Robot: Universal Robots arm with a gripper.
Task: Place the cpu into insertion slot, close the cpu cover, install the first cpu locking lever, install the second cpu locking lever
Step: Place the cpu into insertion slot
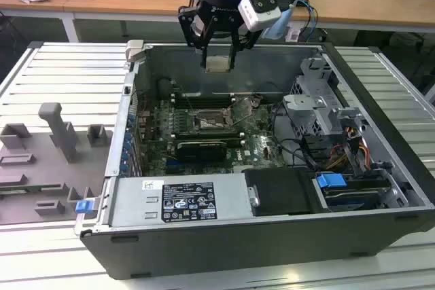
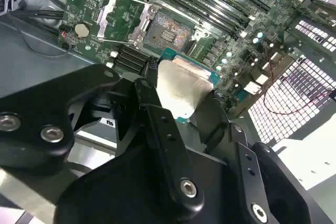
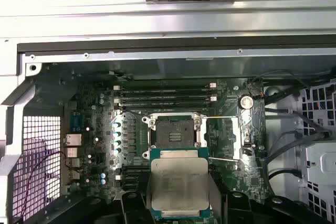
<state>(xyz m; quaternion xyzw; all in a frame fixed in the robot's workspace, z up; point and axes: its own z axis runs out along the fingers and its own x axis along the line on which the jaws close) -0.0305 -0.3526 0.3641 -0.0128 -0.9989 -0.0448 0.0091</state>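
Right now the single gripper point(image 1: 219, 59) has its two fingers point(image 2: 157, 114) pressed in on one cpu point(image 1: 217, 64), pinching the chip by two opposite edges with its dull metal top facing the wrist cameras. In both wrist views the cpu point(image 3: 179, 184) sits flat between the dark finger links, its green border showing around the metal lid point(image 2: 181, 90).

In the exterior view the chip hangs above the open computer case point(image 1: 204, 256), near its far wall and well clear of the motherboard point(image 1: 156, 134) below.

One insertion slot point(image 3: 172, 131) lies on the board, a dark square with a silver rim, and nothing sits in it. In the first wrist view the held cpu appears just beside the slot. The second wrist view shows the same slot point(image 2: 167, 31) uncovered, as does the exterior view point(image 1: 207, 123).

One cpu cover point(image 2: 107, 11), a thin silver frame with a cut-out centre, is swung open to one side of the slot, with green board visible through its opening. A single round coin cell point(image 2: 81, 30) sits on the board beyond the cover.

Several long narrow memory slots point(image 3: 165, 92) run in parallel along another side of the slot; their exact number is hard to tell.

The case rests on a slatted metal table point(image 1: 61, 73), and a group of grey blocks point(image 1: 58, 130) stands on it at the exterior view's left.
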